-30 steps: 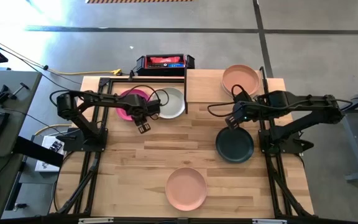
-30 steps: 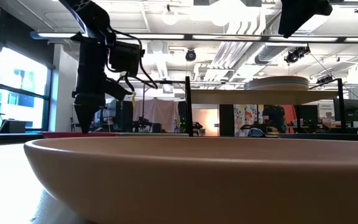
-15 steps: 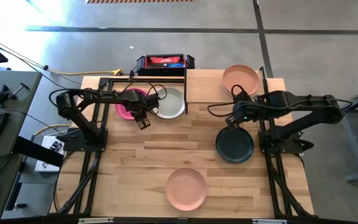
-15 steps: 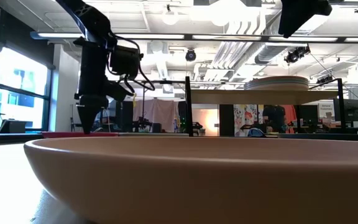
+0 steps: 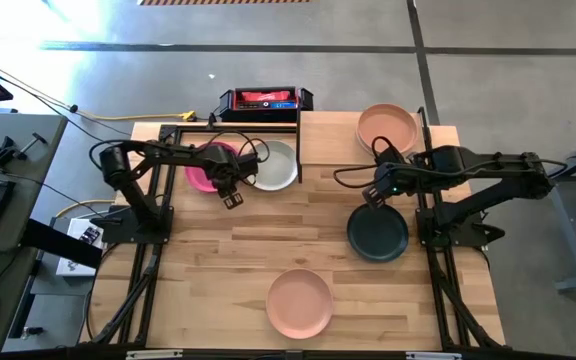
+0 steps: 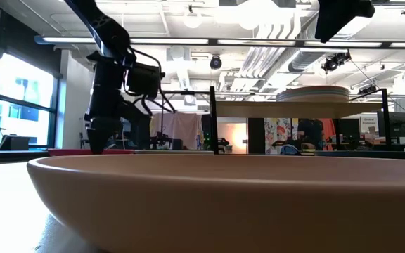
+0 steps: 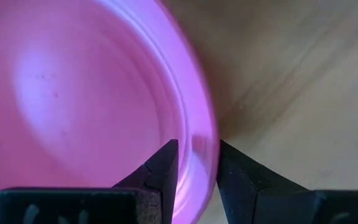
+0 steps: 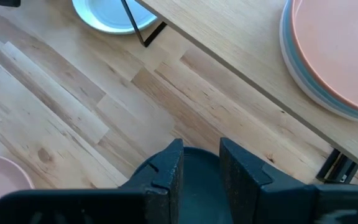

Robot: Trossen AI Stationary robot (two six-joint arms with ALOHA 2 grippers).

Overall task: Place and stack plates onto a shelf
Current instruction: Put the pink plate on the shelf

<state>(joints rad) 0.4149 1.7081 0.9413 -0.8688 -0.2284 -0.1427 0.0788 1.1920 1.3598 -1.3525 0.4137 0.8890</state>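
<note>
A magenta plate (image 5: 203, 170) (image 7: 73, 93) lies flat on the table at the far left, with a light grey plate (image 5: 276, 165) beside it. My left gripper (image 5: 230, 198) (image 7: 197, 149) points down, open, one finger inside the magenta plate's near-right rim and one outside; I cannot tell whether they touch it. My right gripper (image 5: 376, 195) (image 8: 201, 152) is part open and empty, high above a dark teal plate (image 5: 377, 235) on the table. The shelf (image 5: 333, 140) (image 6: 259, 109) carries a stack of plates (image 5: 386, 128) (image 8: 340, 50) with a peach one on top. My right gripper hangs above the dark teal plate's far rim (image 8: 201, 163) with nothing between its two fingers, slanting down from above. The plate reaches from below the fingers toward the table's near edge. In the low view a dark shape (image 6: 343, 17) high above the shelf is my right gripper.
A peach plate (image 5: 299, 303) lies near the table's front edge and fills the low view's foreground (image 6: 223, 204). A red and black box (image 5: 265, 100) sits at the far edge. The shelf's black post (image 5: 299, 140) stands next to the light grey plate.
My left gripper has gone down and a little toward the table's far edge, so its fingers now straddle the magenta plate's rim. The gap between its fingers has stayed the same.
</note>
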